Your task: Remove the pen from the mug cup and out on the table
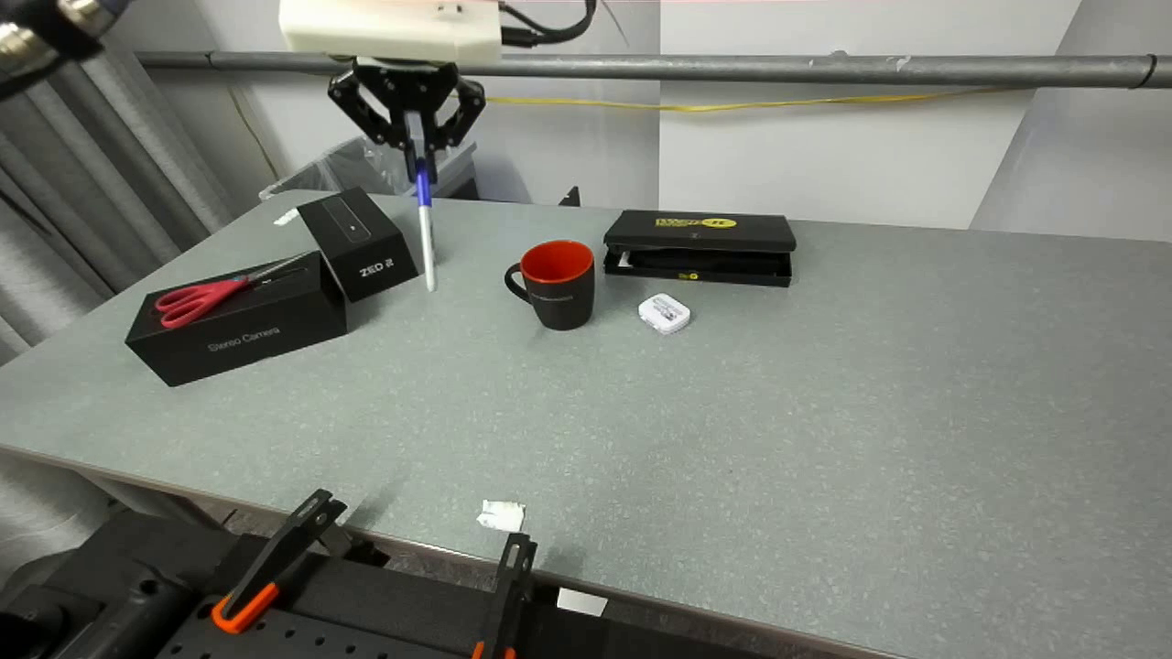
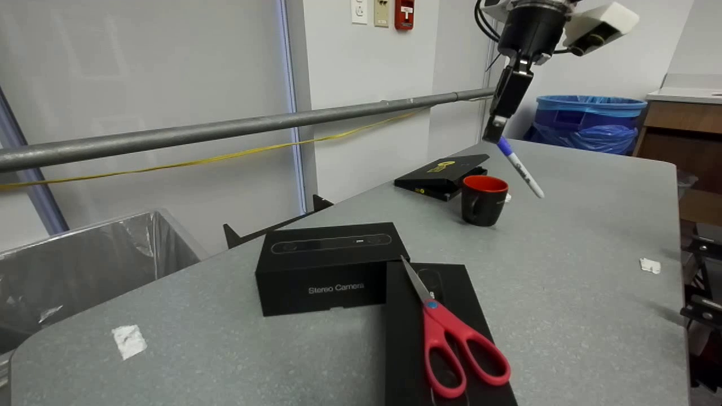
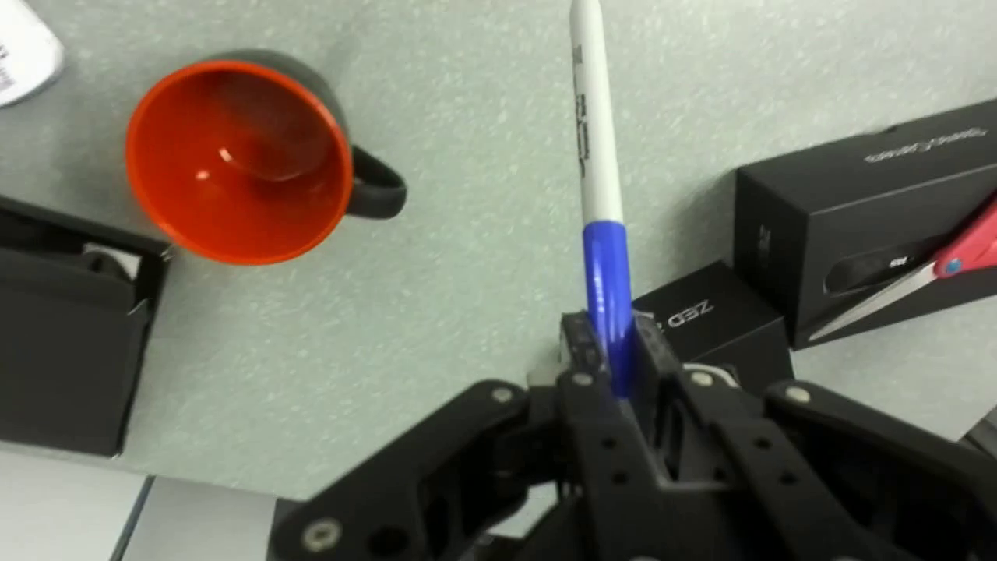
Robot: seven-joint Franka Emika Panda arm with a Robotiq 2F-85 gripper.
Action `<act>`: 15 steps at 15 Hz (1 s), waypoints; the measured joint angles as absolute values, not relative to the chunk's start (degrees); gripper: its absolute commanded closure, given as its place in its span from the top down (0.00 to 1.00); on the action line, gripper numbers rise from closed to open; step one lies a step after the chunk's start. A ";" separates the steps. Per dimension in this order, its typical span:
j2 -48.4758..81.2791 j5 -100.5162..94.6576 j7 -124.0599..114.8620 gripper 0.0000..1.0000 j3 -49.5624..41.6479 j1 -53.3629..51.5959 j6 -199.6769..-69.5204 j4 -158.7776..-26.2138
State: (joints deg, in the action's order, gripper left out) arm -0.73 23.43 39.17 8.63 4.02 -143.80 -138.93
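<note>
My gripper (image 1: pixel 421 167) is shut on the blue cap end of the pen (image 1: pixel 427 249). The pen's white body hangs down, tilted, above the table (image 1: pixel 751 439). The pen also shows in an exterior view (image 2: pixel 522 170) and in the wrist view (image 3: pixel 597 132), where the fingers (image 3: pixel 611 331) press the cap from both sides. The mug cup (image 1: pixel 565 307), black with a red inside, stands upright on the table, apart from the pen. It also shows in an exterior view (image 2: pixel 482 210) and in the wrist view (image 3: pixel 234 156), where no pen is seen inside it.
A black hinged case (image 1: pixel 700 233) lies behind the mug, with a small white box (image 1: pixel 664 313) near it. Two black camera boxes (image 1: pixel 238 320) (image 1: pixel 359 243) stand at one end, red scissors (image 1: pixel 197 302) on one. A white scrap (image 1: pixel 502 515) lies near the table edge.
</note>
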 measured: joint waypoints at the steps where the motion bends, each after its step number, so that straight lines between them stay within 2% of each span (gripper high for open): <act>1: 0.91 23.24 38.95 0.02 8.49 2.84 -143.75 -139.17; 8: 17.37 15.21 35.78 0.02 8.47 -0.12 -146.25 -136.91; 9: 19.24 13.38 34.89 0.22 8.47 -0.17 -146.81 -136.22; 10: 20.69 11.70 34.02 0.36 8.47 -0.20 -147.32 -135.52; 15: 24.00 4.97 30.08 0.75 8.47 -0.36 -148.03 -132.94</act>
